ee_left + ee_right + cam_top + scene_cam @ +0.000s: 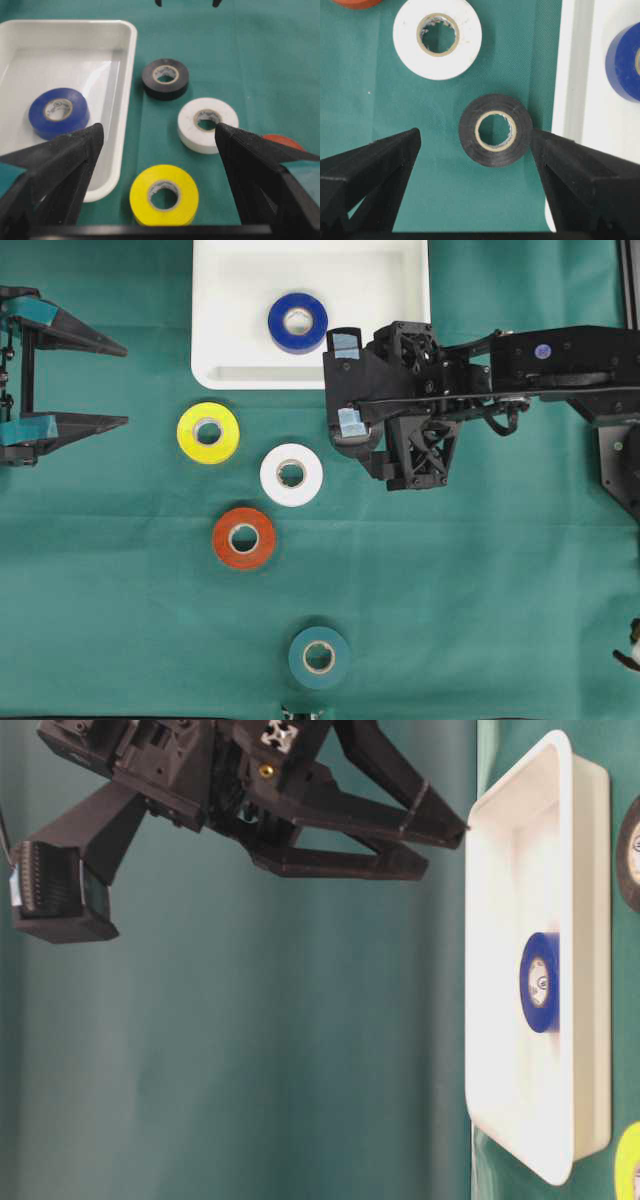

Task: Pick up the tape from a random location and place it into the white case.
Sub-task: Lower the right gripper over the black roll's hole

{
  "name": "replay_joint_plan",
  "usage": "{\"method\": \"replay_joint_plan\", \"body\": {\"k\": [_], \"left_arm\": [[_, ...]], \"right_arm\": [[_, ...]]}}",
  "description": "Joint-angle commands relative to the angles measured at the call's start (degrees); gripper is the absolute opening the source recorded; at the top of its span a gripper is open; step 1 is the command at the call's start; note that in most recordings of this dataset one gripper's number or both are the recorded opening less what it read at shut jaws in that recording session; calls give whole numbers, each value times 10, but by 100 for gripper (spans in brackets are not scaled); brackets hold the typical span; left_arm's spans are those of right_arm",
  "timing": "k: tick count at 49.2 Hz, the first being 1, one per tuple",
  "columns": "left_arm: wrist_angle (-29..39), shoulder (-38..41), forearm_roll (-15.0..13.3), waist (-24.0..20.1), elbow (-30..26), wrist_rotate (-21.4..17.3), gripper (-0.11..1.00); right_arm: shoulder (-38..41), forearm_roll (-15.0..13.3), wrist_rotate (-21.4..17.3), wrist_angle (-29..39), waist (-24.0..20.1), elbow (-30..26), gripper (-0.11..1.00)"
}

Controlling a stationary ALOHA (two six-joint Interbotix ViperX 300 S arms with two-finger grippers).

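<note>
A: Overhead view first. Where is the right gripper (343,382)?

B: It hangs just beside the bottom right corner of the white case (225,310). Its two fingers are spread wide and hold nothing.

A: Which tape is near it?

B: The black tape (495,129). In the right wrist view it lies flat on the green cloth (380,100), between the two fingers. The roll looks closer to the finger on the right of that view, but whether they touch cannot be told from here. From above, the gripper hides this roll.

A: And the case?

B: Right next to the black tape. A blue tape (298,322) already lies inside it.

A: What about the left gripper (127,383)?

B: It sits at the left edge of the table, well away from the case. Its fingers are wide too, with nothing in them.

A: Any other rolls?

B: Yes. A yellow tape (208,432), a white tape (291,474), an orange tape (244,537) and a teal tape (319,656) lie on the cloth, below the case in the overhead view.
</note>
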State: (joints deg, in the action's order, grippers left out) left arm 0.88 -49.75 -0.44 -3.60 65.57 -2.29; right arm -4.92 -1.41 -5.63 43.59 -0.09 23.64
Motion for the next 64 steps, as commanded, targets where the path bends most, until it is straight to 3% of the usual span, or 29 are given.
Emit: {"method": "replay_joint_plan", "body": {"k": [1,38,64], "left_arm": [[-5,4,-1,2,-7,0,98],[-5,4,-1,2,-7,0,98],[-5,4,-1,2,-7,0,98]], "right_arm": [[4,-1,-1,-6,2,-3,93],[100,0,-32,-142,11,61,93],[144,2,-33,-171,11,62,93]]}}
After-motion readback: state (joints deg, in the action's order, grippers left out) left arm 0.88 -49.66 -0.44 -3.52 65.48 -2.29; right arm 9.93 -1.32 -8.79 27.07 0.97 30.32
